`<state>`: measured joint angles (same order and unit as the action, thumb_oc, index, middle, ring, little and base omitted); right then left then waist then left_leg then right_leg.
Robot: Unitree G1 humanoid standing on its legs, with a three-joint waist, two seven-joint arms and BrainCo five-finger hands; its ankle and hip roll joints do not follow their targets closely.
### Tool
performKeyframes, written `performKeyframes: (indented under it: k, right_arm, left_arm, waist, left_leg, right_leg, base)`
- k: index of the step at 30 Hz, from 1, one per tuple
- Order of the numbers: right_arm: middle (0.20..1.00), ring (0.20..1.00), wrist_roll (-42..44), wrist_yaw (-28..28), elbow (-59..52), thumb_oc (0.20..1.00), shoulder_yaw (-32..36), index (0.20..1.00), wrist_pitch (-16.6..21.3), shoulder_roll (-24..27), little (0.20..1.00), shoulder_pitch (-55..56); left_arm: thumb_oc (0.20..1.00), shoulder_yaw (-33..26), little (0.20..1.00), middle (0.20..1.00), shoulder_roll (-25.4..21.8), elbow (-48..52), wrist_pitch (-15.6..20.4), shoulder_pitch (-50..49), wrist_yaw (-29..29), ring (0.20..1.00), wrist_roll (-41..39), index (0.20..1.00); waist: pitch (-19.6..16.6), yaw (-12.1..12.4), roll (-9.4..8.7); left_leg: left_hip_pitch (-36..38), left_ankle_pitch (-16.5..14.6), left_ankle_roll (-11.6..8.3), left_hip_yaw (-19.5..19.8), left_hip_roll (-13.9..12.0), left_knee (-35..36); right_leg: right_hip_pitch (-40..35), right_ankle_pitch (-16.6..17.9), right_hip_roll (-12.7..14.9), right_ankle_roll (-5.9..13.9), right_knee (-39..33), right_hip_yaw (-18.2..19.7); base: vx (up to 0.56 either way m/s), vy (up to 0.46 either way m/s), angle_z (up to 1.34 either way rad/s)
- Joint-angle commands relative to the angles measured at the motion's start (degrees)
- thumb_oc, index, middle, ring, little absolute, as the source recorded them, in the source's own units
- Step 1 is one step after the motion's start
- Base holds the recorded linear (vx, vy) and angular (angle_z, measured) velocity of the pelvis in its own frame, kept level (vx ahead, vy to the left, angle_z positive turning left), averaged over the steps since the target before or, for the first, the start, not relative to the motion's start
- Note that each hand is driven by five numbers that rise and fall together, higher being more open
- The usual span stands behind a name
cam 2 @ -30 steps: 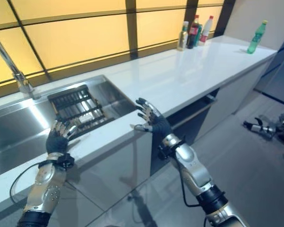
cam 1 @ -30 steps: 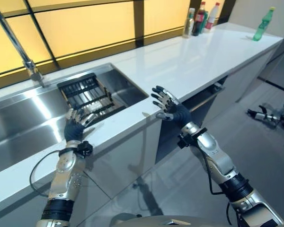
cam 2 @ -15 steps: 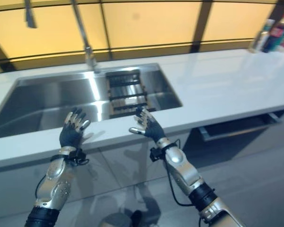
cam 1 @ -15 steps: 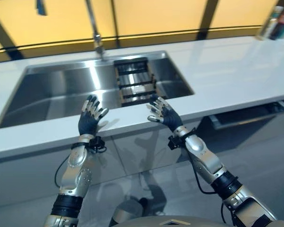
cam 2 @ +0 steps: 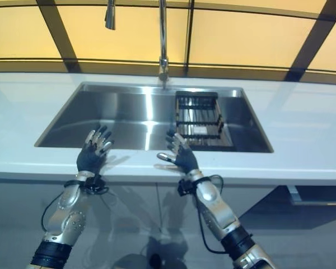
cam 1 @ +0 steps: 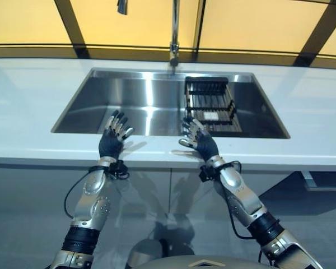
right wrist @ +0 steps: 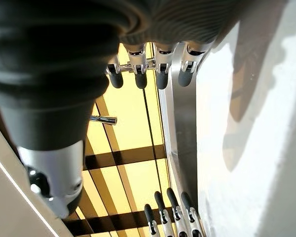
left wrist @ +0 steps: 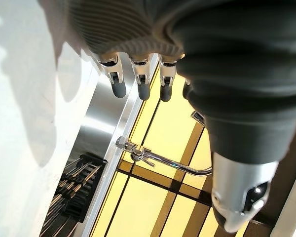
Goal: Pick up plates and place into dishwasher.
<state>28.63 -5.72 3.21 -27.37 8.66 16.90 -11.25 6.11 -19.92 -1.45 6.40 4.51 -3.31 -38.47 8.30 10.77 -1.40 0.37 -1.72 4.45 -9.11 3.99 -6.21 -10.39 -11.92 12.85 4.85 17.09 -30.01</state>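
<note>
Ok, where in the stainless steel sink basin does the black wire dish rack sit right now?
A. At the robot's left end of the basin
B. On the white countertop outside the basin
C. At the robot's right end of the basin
C: the black wire dish rack sits inside the stainless steel sink basin at its right end, to the right of the tall chrome faucet.

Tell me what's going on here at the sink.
Nothing is being handled yet. The left robot hand and the right robot hand are both raised with fingers spread, empty, above the front edge of the white counter. Ahead lies the steel sink with a dark rack in its right part, under the tap. I can't see any plates.
</note>
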Motion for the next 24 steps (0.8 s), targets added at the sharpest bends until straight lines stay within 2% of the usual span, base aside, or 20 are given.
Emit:
performKeyframes:
  k: [1, 3, 4, 6, 9, 13, 24]
  right_arm:
    - [1.000, 1.000, -0.9, -0.2, -4.8, 1.000, 1.9, 1.000, 3.8, 1.3, 1.000, 3.2]
    - [1.000, 1.000, -1.0, -1.1, -4.9, 1.000, 2.0, 1.000, 4.4, 1.9, 1.000, 3.3]
    - [1.000, 1.000, -0.4, -1.4, -3.9, 1.000, 2.6, 1.000, 5.0, 2.0, 1.000, 2.7]
    - [1.000, 1.000, 0.4, -0.8, -1.1, 1.000, 3.8, 1.000, 5.8, 2.1, 1.000, 0.9]
    - [1.000, 1.000, 0.7, -0.3, -0.7, 1.000, 5.4, 1.000, 4.5, 1.8, 1.000, 0.3]
    - [1.000, 1.000, 0.3, 0.0, -2.0, 1.000, 6.3, 1.000, 2.6, 1.6, 1.000, 1.9]
    - [1.000, 1.000, -1.7, 0.7, -2.8, 1.000, 6.2, 1.000, 2.0, 1.2, 1.000, 4.3]
  left_arm:
    - [1.000, 3.8, 1.000, 1.000, -2.2, -0.1, 1.5, -1.3, 0.0, 1.000, 3.1, 1.000]
    - [1.000, 6.1, 1.000, 1.000, -2.4, -1.0, 2.3, 1.1, -1.0, 1.000, 3.2, 1.000]
    - [1.000, 6.8, 1.000, 1.000, -2.5, -1.2, 2.4, 2.1, -0.9, 1.000, 3.3, 1.000]
    - [1.000, 7.5, 1.000, 1.000, -1.5, -1.7, 2.1, 3.1, -1.6, 1.000, 3.4, 1.000]
    - [1.000, 7.5, 1.000, 1.000, -0.3, -1.4, 0.8, 2.8, -0.6, 1.000, 4.3, 1.000]
    - [1.000, 7.3, 1.000, 1.000, 0.1, -0.6, -0.2, 1.6, -1.0, 1.000, 4.0, 1.000]
    - [1.000, 6.8, 1.000, 1.000, 0.6, -0.2, -0.6, 0.0, -0.8, 1.000, 3.8, 1.000]
  waist:
    - [-0.7, -2.3, 0.75]
    - [-0.4, -3.9, -0.02]
    - [-0.4, -4.0, 0.02]
    - [-0.7, -3.7, -0.40]
    - [-2.0, -3.7, -0.52]
    - [-3.3, -4.3, -0.07]
    - [-4.7, -4.8, 0.76]
  left_leg:
    - [3.8, -3.6, -3.20, 2.5, -2.1, 1.7]
    - [2.4, -2.8, -2.89, 3.6, -1.5, 1.2]
    - [1.7, -2.8, -3.04, 3.4, -1.9, 0.5]
    - [2.1, -2.2, -3.50, 3.7, -2.1, 2.0]
    - [3.0, -1.2, -4.36, 3.5, -2.7, 4.5]
    - [4.0, -0.6, -5.28, 2.7, -3.8, 6.2]
    - [5.5, 0.2, -6.65, 1.4, -5.2, 8.3]
  right_leg:
    - [6.7, 9.0, -2.5, 0.89, -5.9, 8.2]
    - [7.4, 12.4, -3.3, 0.88, -9.8, 12.2]
    - [6.7, 10.0, -4.0, 0.52, -9.9, 12.0]
    - [5.4, 11.3, -4.5, 0.41, -14.2, 11.8]
    - [3.8, 12.3, -5.2, 0.37, -17.6, 11.1]
    - [2.6, 12.3, -5.8, 0.01, -19.6, 11.0]
    - [1.2, 12.7, -5.9, -0.05, -21.9, 9.5]
  base:
    - [-0.05, -0.049, 0.41]
    - [-0.05, -0.073, 0.56]
    - [-0.02, -0.094, 0.49]
    - [-0.03, -0.127, 0.36]
    - [0.03, -0.095, 0.33]
    - [0.04, -0.031, -0.03]
    - [0.00, 0.000, 0.00]
